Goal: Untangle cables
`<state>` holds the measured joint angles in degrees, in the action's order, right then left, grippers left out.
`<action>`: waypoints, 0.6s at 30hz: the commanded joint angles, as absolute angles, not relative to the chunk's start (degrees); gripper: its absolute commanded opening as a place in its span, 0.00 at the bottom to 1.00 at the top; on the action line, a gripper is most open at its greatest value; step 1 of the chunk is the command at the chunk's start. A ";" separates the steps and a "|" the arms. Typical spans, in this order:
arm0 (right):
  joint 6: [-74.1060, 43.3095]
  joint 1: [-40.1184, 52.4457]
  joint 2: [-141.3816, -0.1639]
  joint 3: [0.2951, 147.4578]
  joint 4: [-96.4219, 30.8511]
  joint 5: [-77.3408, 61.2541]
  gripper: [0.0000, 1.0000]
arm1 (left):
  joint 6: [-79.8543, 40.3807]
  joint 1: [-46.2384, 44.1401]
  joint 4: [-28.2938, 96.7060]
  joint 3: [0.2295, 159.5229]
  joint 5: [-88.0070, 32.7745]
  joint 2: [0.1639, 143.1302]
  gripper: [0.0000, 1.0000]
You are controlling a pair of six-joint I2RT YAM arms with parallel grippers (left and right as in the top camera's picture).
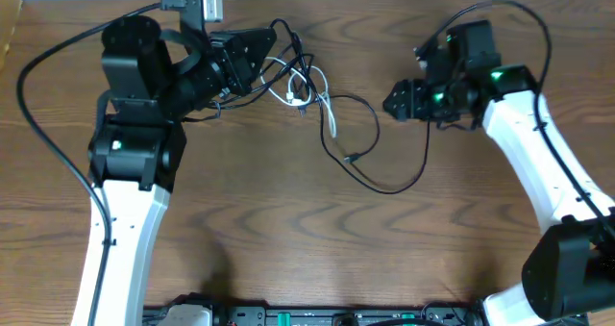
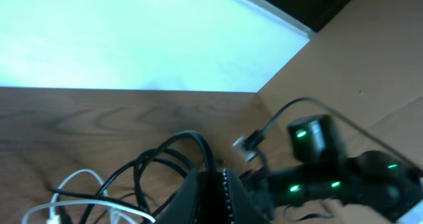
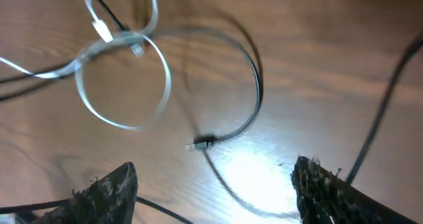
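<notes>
A tangle of cables (image 1: 298,81) lies at the back middle of the wooden table. A white cable (image 1: 325,103) loops through it, and a black cable (image 1: 384,177) trails out in a wide loop with a small plug (image 1: 352,158). My left gripper (image 1: 271,47) is at the tangle's left side, shut on a black cable (image 2: 198,145) that rises between its jaws (image 2: 215,179). The white loops (image 2: 66,197) lie to its right. My right gripper (image 1: 390,102) is open and empty, hovering right of the tangle. Its view shows the white loop (image 3: 122,78) and the black plug (image 3: 201,143) ahead of the spread fingers (image 3: 215,171).
Thick black arm wires arc over the table at the far left (image 1: 43,62) and far right (image 1: 538,23). A cardboard edge (image 1: 8,28) sits at the back left corner. The right arm (image 2: 330,178) with green lights shows in the left wrist view, before a cardboard wall (image 2: 370,65).
</notes>
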<state>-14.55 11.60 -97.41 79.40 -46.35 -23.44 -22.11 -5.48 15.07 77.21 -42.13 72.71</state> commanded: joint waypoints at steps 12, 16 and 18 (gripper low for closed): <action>-7.60 25.30 -98.21 71.53 -27.07 -28.36 0.80 | -26.00 -5.61 14.02 77.73 -47.68 68.77 0.08; -7.62 26.28 -100.51 71.07 -24.03 -28.42 0.80 | -26.06 -5.61 14.00 77.73 -48.29 68.77 0.08; -7.62 26.44 -102.00 71.07 -23.11 -28.47 0.81 | -26.28 -5.61 13.98 77.73 -48.93 68.75 0.08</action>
<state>-8.91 26.02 -99.09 71.75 -23.94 -28.47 -25.54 -5.48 14.74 77.21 -46.65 69.84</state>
